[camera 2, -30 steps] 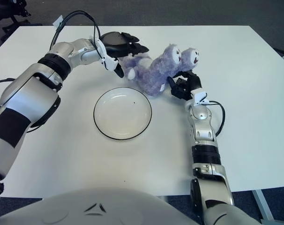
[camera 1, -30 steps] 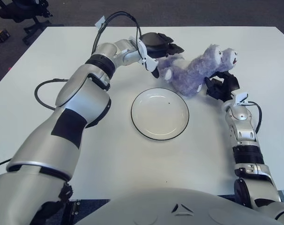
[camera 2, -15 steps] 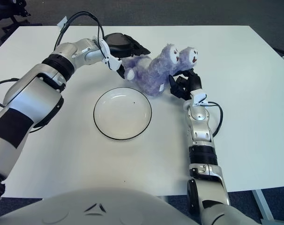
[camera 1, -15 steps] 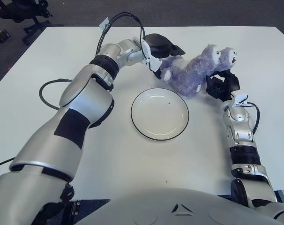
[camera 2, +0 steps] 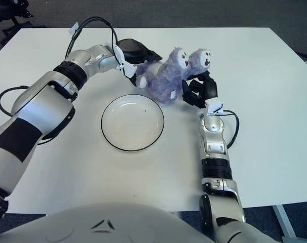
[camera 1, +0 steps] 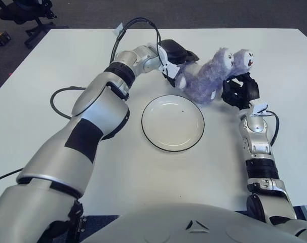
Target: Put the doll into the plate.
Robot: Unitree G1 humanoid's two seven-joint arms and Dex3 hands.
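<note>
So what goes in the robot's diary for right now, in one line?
doll: on table beyond plate, not in it | left hand: at doll's feet | right hand: beside doll's heads | plate: empty

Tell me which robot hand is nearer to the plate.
Left. The left robot hand sits just beyond the plate's far rim, beside the doll. The right robot hand is farther away, beside the doll's heads.

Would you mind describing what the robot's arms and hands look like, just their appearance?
Both arms have glossy silver shells with black joint rings. The left arm bears a black patch and loose black cables. The left hand and right hand are black, each with a small white tag at the wrist.
</note>
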